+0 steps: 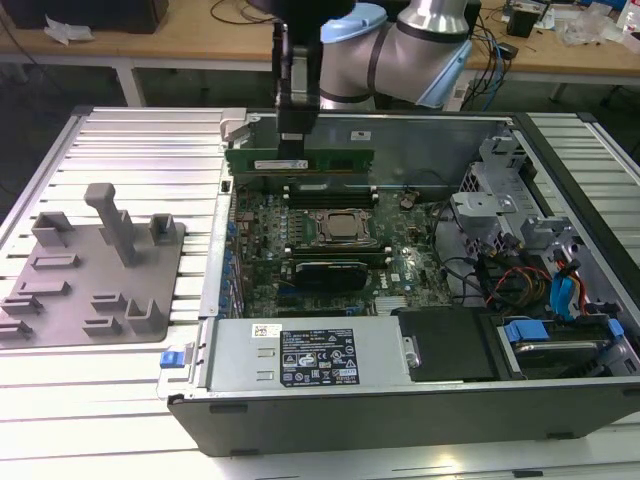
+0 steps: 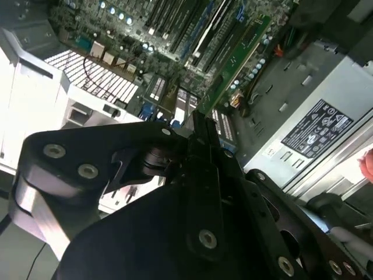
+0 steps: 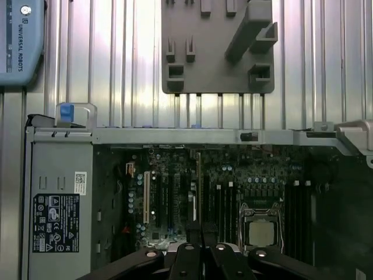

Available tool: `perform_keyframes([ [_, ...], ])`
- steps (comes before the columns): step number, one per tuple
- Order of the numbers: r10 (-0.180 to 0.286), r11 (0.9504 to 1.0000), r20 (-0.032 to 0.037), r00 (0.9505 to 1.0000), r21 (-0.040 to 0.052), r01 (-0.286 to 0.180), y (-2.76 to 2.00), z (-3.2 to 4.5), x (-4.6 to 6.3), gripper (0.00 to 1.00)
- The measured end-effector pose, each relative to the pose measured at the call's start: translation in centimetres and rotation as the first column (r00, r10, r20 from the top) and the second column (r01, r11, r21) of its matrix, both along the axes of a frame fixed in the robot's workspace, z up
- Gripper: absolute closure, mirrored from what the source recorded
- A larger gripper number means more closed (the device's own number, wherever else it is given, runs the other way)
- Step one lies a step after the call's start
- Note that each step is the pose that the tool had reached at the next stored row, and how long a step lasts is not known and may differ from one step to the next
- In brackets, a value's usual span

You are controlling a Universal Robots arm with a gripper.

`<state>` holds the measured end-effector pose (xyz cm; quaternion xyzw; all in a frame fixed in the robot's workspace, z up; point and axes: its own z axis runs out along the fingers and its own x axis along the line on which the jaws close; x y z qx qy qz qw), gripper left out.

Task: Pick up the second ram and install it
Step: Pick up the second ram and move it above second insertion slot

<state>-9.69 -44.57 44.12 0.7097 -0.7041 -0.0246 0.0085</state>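
- Closest to the lens in the second wrist view, the black fingers were clamped on the second ram. The green stick ran away from them over the motherboard.
- From the exterior view we logged the same grip: the fingers came down from above, pinched narrow on the ram's upper edge at about mid-length.
- We saw the ram held level and on edge above the open computer case.
- It sat over the motherboard on the near side of the CPU socket, parallel to the black memory slots. Its lower edge did not touch a slot.
- We noted the power supply lying along the near wall of the case.
- We noted a grey holder block on the ribbed bench at the exterior view's left, just beside the case and well apart from the ram.
- In the first wrist view the holder block lay beyond the case wall.
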Motion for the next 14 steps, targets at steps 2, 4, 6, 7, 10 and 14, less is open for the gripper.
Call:
perform_keyframes([
  [2,0.0,1.0,0.0,1.0,0.0,0.0,0.0,0.0,0.9,0.91],
  [4,0.0,1.0,0.0,1.0,0.0,0.0,0.0,0.0,2.0,0.91],
  [6,0.0,1.0,0.0,1.0,-0.0001,0.0,0.0,-0.01,3.6,0.91],
  [7,0.0,1.0,0.0,1.0,0.0001,0.0,-0.01,-0.02,3.8,0.91],
  [10,0.0,1.0,0.0,1.0,0.0001,0.0,0.0,-0.03,3.8,0.91],
  [14,0.0,1.0,0.0,1.0,0.0,0.0,0.5,-0.42,4.0,0.91],
])
